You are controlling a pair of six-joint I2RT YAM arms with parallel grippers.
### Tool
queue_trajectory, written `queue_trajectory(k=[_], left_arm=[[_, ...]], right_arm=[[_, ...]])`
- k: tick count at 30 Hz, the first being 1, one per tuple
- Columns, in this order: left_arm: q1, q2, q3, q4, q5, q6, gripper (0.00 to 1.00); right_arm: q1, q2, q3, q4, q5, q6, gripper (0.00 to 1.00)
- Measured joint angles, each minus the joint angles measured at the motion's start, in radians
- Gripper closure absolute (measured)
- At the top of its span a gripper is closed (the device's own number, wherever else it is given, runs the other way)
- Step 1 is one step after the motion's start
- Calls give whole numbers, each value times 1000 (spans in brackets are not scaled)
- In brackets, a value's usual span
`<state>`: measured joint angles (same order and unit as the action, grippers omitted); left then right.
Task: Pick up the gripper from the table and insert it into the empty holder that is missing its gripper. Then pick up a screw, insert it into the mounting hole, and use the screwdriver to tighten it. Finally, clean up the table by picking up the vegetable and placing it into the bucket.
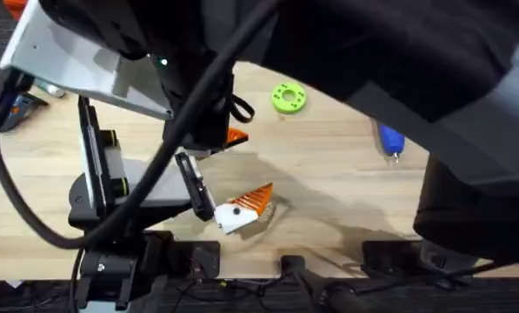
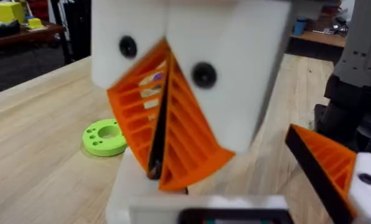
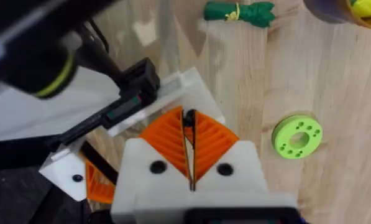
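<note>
While arms blur overhead, screwdriver point(image 1: 389, 141) half hidden, left hand point(image 2: 163, 168) open, right hand point(image 3: 190, 177) closed.

The left arm, a black jointed limb with a white plate near its wrist, rises from its base at the lower left of the overhead view and reaches toward the table's middle. Its white two-finger gripper with orange ribbed pads point(image 2: 163, 134) is open. The right arm looms large, dark and blurred close under the overhead camera, and its white gripper with orange ribbed pads point(image 3: 189, 149) is closed, pad against pad.
</note>
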<state>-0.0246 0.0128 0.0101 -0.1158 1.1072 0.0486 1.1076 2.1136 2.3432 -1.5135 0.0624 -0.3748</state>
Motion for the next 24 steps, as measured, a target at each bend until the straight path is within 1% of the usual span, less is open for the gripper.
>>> queue_trajectory(k=[7, 11, 16, 19, 24], left_arm=[[0, 0, 0, 0, 1, 0, 15], [0, 0, 0, 0, 4, 0, 15], [0, 0, 0, 0, 4, 0, 15], [0, 0, 0, 0, 4, 0, 16], [0, 0, 0, 0, 4, 1, 16]], right_arm=[[0, 0, 0, 2, 0, 0, 904], [-3, 0, 0, 1, 3, 0, 796], [-5, 0, 2, 0, 4, 0, 713], [-5, 0, 2, -2, 5, 0, 680], [-6, 0, 5, -8, 4, 0, 574]])
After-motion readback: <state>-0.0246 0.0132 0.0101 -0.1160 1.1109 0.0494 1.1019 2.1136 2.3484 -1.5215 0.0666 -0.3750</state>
